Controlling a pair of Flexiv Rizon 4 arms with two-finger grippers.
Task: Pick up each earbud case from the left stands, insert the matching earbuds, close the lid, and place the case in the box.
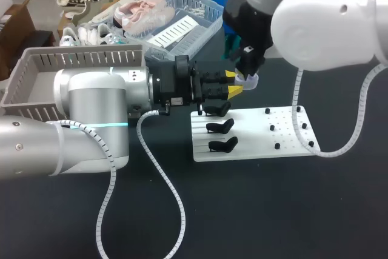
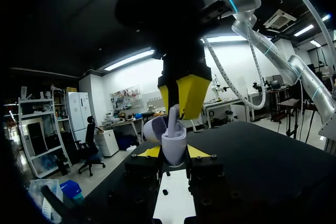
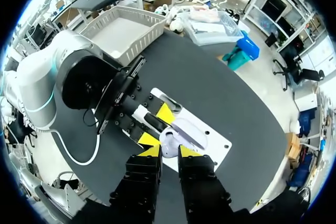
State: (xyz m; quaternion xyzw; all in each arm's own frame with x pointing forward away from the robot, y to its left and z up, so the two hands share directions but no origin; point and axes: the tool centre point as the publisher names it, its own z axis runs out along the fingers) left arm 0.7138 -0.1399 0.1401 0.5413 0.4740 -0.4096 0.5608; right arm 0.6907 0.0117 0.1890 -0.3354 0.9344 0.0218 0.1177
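The left hand (image 2: 173, 153) is closed on the white earbud case (image 2: 174, 144) and holds it up over the tabletop (image 1: 273, 210). The case lid (image 2: 154, 128) is open. The right hand (image 2: 178, 98) is right above the case. It pinches a white earbud (image 2: 171, 118), and the earbud's end is down in the case. Below the two hands lies a white board (image 1: 254, 144) with small black stands (image 1: 221, 127) on it. The grey box (image 1: 85, 59) sits far off to the left.
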